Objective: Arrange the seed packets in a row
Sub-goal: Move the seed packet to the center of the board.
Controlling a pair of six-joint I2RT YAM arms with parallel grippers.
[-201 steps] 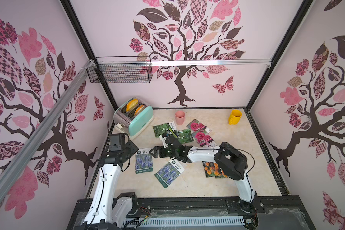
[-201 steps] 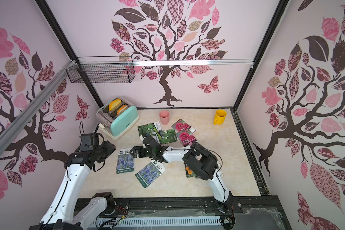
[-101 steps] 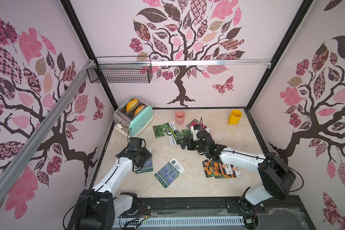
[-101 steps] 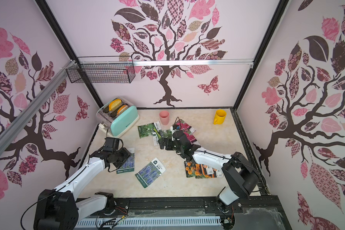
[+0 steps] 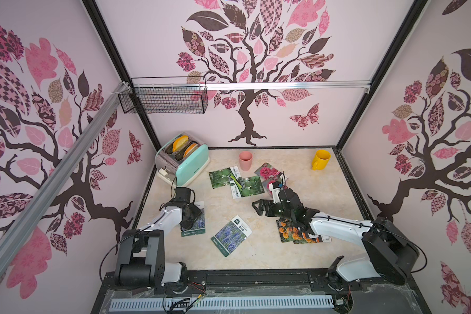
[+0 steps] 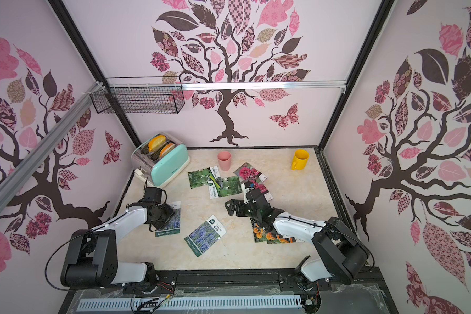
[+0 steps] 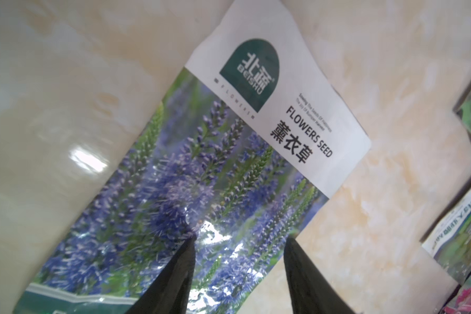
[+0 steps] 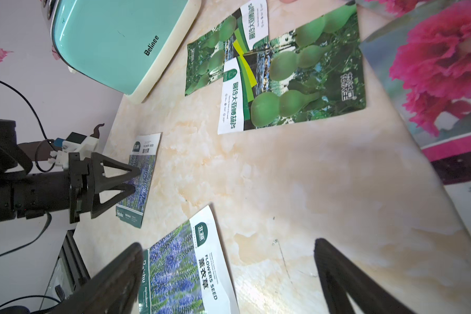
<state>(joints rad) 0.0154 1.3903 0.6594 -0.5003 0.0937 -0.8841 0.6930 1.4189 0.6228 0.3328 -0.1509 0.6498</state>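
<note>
Several seed packets lie flat on the marble tabletop. A lavender packet (image 5: 197,229) (image 7: 191,176) sits at the left, and my left gripper (image 5: 193,217) (image 7: 239,239) hovers low over it, open, fingertips apart on its glossy face. A second lavender packet (image 5: 230,235) (image 8: 180,266) lies mid-front. My right gripper (image 5: 259,207) (image 8: 227,243) stands wide open above bare table beside it, holding nothing. Two overlapping gourd packets (image 5: 222,176) (image 5: 249,186) lie behind, two magenta packets (image 5: 268,171) are partly hidden by the right wrist, and marigold packets (image 5: 290,231) lie under the right arm.
A mint toaster (image 5: 186,160) with yellow and orange items in it stands at the back left. A pink cup (image 5: 245,160) and a yellow mug (image 5: 321,159) stand near the back wall. A wire basket (image 5: 166,98) hangs on the wall rail above.
My left arm has come down from a raised pose onto the left lavender packet. The right gripper has drawn back from the table's left-centre toward the middle, staying open.
</note>
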